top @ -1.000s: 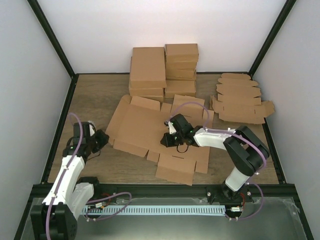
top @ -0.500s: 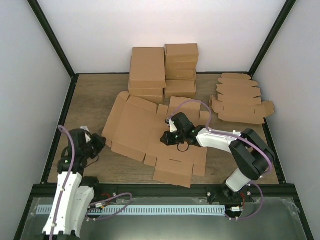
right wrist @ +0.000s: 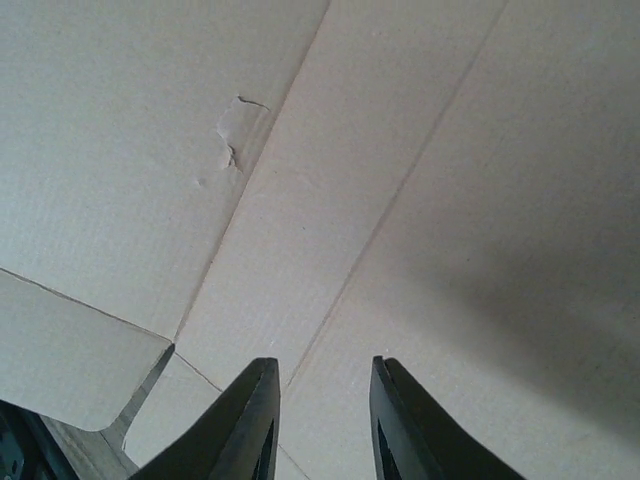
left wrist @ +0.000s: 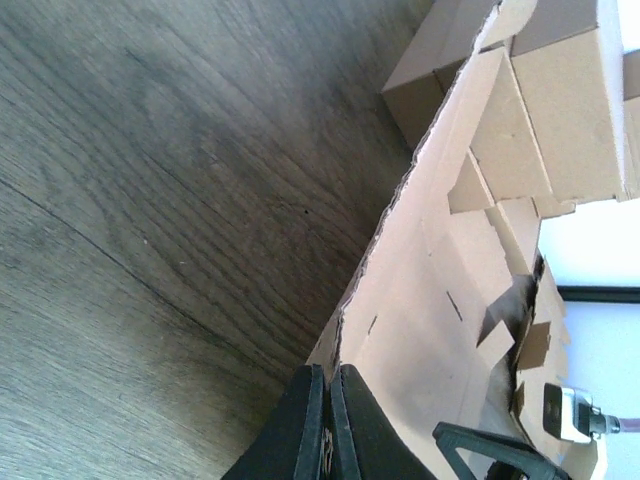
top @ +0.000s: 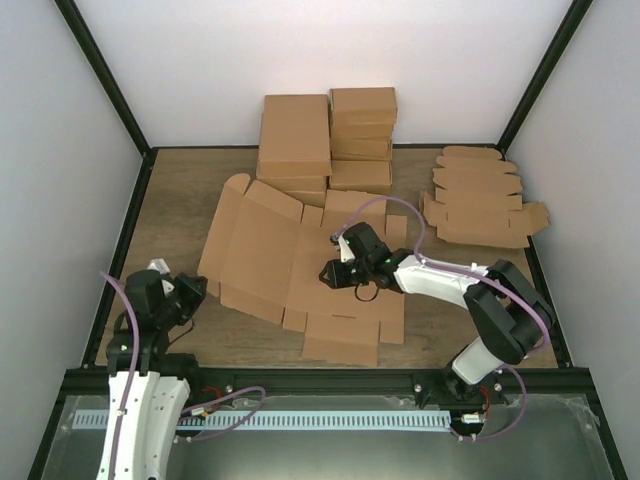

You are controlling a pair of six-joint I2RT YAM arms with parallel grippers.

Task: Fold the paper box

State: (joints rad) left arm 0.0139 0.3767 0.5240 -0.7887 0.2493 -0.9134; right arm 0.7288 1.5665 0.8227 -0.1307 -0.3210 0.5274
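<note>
Two grippers are mine. My left gripper (left wrist: 328, 370) has its fingers pressed together with cardboard between them. The edge of the paper box (top: 262, 250) is pinched between its tips. My right gripper (right wrist: 322, 365) has its fingers a little apart, right over the flat box.

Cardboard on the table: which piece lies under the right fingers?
The large unfolded paper box mid-table; the closed boxes are stacked behind it, the small blanks piled far right.
</note>
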